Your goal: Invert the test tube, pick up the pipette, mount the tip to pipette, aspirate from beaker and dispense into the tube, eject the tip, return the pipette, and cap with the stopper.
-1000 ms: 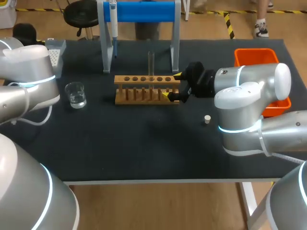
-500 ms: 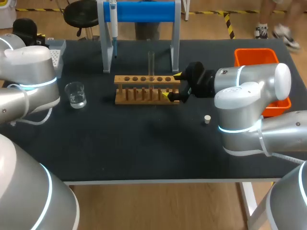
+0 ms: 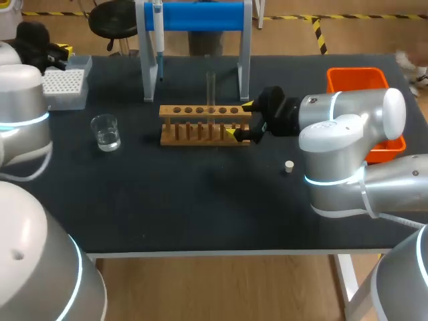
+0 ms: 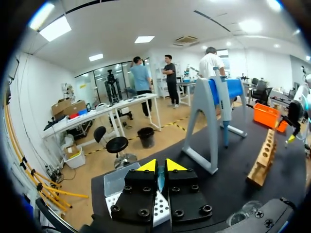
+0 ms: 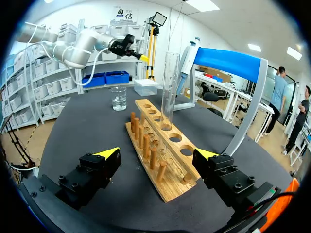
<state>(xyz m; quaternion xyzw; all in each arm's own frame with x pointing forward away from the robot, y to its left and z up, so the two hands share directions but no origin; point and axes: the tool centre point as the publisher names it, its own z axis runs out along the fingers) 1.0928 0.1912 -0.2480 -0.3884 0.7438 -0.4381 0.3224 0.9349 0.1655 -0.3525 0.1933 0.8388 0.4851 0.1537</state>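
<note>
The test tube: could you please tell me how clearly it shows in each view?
Head view: test tube faint, clear glass against dark table. Right wrist view: close and plain, table edge bowed by fisheye. Left wrist view: cannot make it out.

table (image 3: 200, 214): black top, pale edge | floor (image 3: 221, 287): wood-toned | ceiling panel lights (image 4: 144, 39) lit

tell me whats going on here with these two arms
Two robot arms are working through a pipetting job. The right end effector sits open around one end of the wooden rack, where the test tube stands upright in a hole. The left end effector is shut and hangs over the tip box at the table's far corner. The pipette hangs on the blue stand, while the beaker and the stopper sit on the table.
</note>
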